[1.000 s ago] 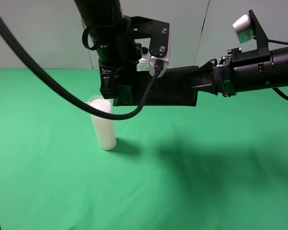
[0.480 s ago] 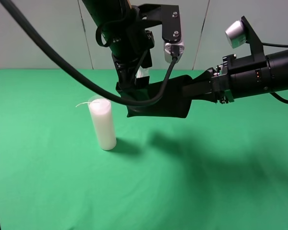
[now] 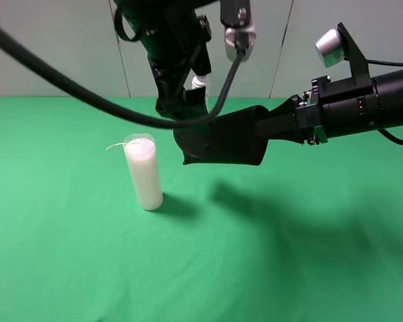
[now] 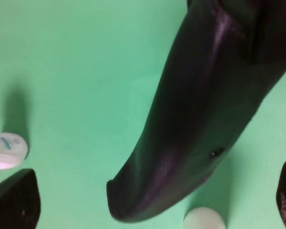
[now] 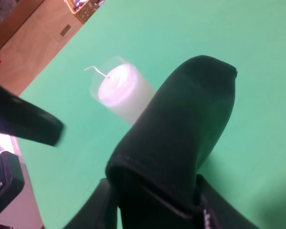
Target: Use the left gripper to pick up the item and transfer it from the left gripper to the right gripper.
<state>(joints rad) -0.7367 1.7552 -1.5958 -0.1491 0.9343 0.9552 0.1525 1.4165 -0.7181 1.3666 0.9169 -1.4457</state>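
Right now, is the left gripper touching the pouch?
Apart. The left wrist view shows green cloth between the pouch and both fingers of the open left gripper.

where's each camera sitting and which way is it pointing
Exterior high: mounted above, facing down over the green table; shows both arms, the open left gripper, and the right gripper clamping the pouch.
Left wrist: on the left arm, looking down at the pouch and candle; its fingertips show.
Right wrist: on the right arm, looking along the pouch toward the candle; its fingers show.
All three share pouch and candle.
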